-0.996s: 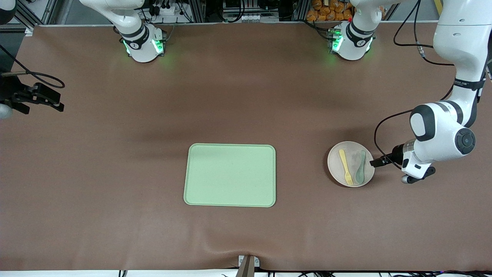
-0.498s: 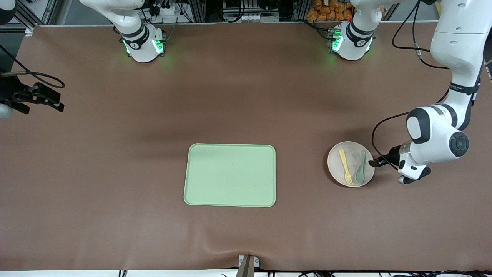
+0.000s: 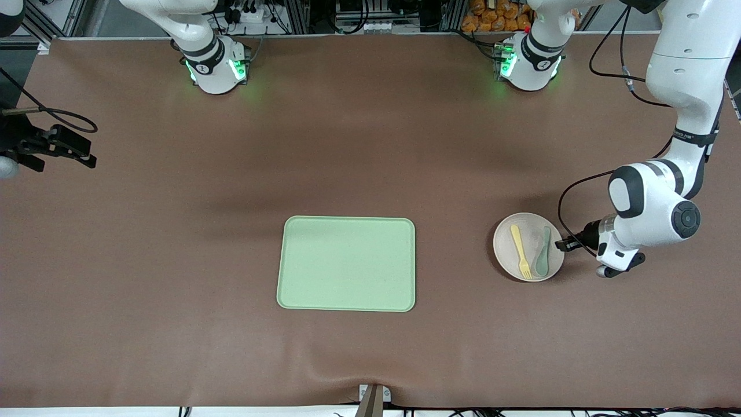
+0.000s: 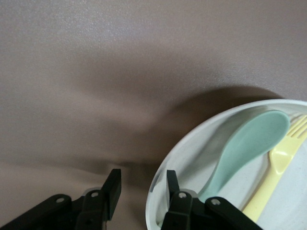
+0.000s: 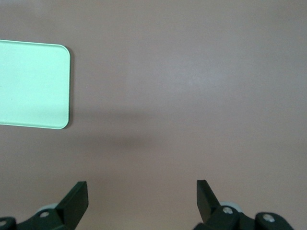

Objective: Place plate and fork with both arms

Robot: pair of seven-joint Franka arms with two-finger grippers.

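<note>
The pale speckled plate [image 3: 502, 246] lies on the table toward the left arm's end, with the yellow fork [image 3: 520, 251] and a grey-green spoon [image 3: 542, 252] side by side in it. My left gripper [image 3: 560, 245] is low at the plate's edge that faces the left arm's end. In the left wrist view the left gripper [image 4: 144, 184] is open astride the plate's rim [image 4: 192, 143], one finger inside beside the spoon [image 4: 244, 148] and one outside, a gap still showing. The fork [image 4: 280, 160] lies past the spoon. My right gripper [image 3: 87, 157] waits open over bare table at the right arm's end.
A rectangular light-green tray [image 3: 347, 263] sits mid-table, nearer the front camera than both arm bases; its corner shows in the right wrist view [image 5: 31, 84]. The right gripper [image 5: 142, 191] has only brown mat beneath it.
The left arm has slid a little toward the plate and its jaws have narrowed around the rim. Plate, fork and spoon have not moved. The right arm is still.
</note>
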